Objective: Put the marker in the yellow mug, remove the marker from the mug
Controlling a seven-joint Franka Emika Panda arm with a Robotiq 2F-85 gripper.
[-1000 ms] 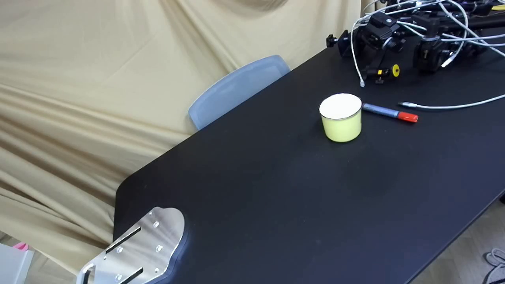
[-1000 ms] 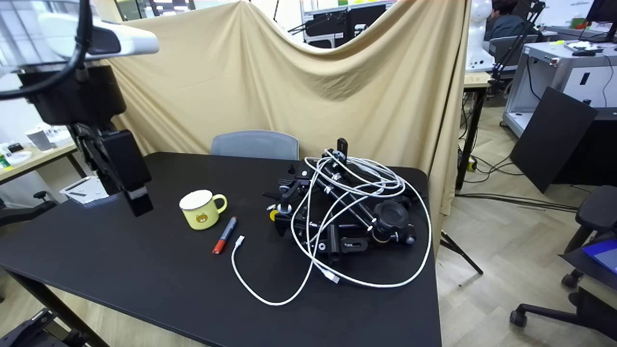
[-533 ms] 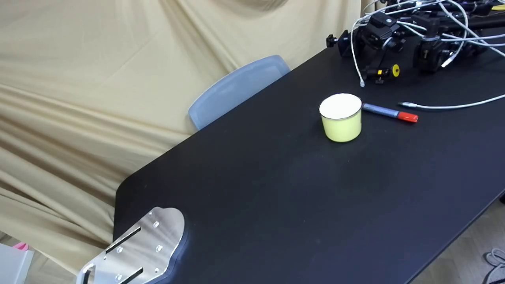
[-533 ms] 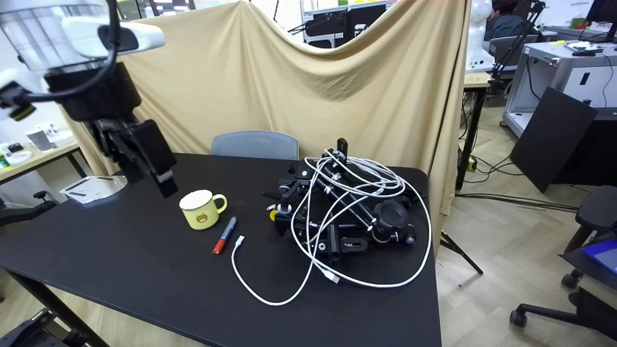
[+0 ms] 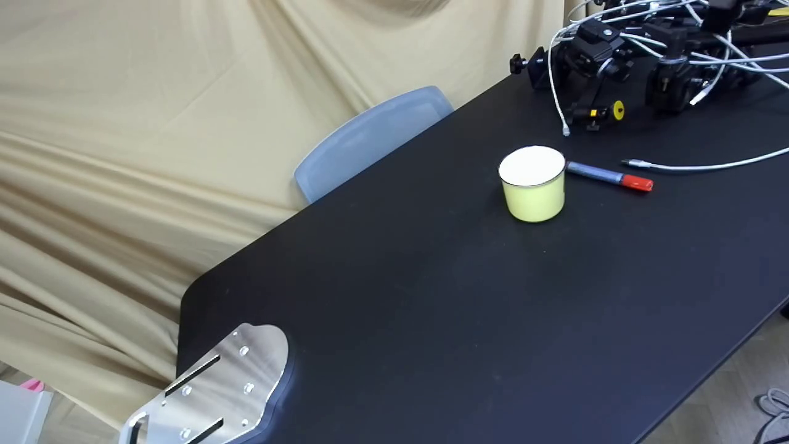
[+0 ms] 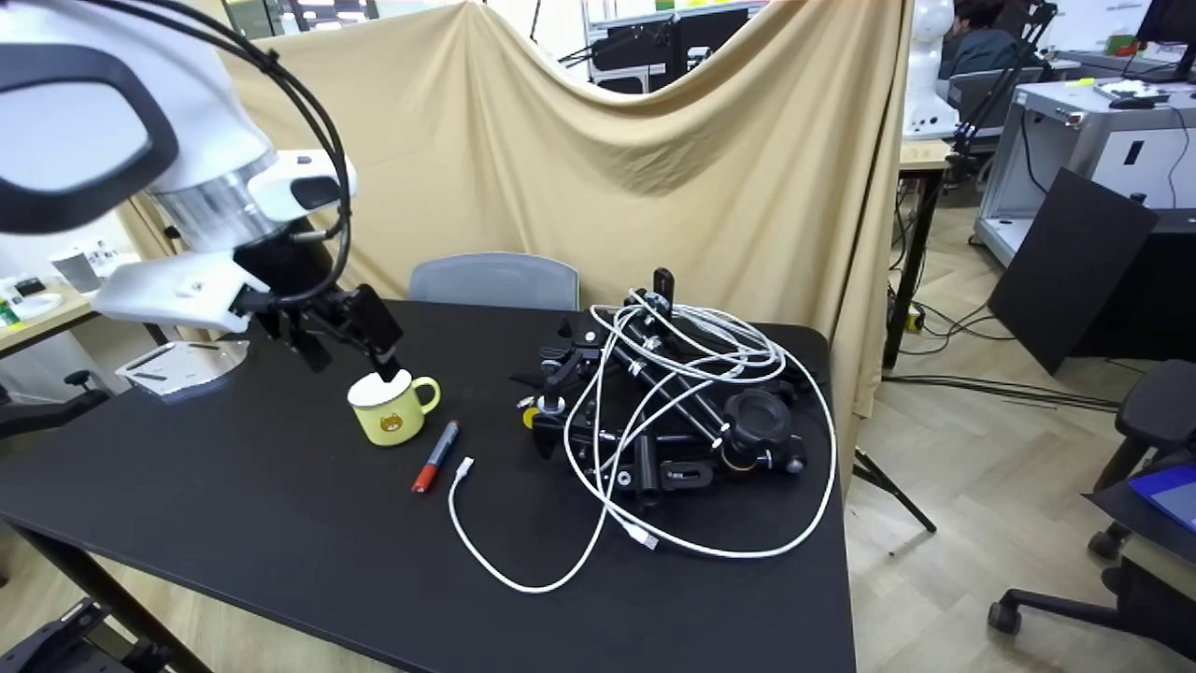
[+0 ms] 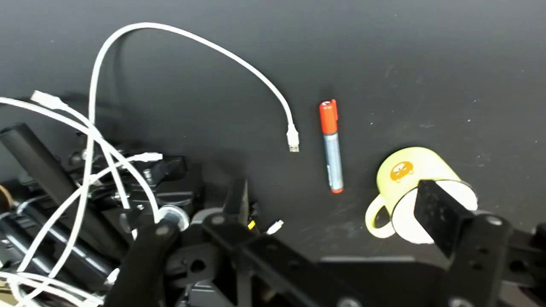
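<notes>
The yellow mug (image 5: 534, 202) looks smooth and faintly glossy, the table (image 5: 394, 308) under it matt. The marker (image 6: 435, 456) beside the mug, small in view, seems smooth plastic. Beyond the mug hangs creased, matt cloth (image 6: 645, 196); well apart from the mug is a brushed metal plate (image 5: 216, 394).

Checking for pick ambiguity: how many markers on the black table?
1: a blue-grey marker with a red cap, lying between the pale-yellow cylindrical mug and a white cable plug. Others could hide under the heap of black rods and clamps.

In an exterior view, the mug (image 5: 534, 202) stands upright on the counter (image 5: 400, 320), the marker (image 5: 608, 176) lying just beside it, near a cable (image 5: 685, 168).
</notes>
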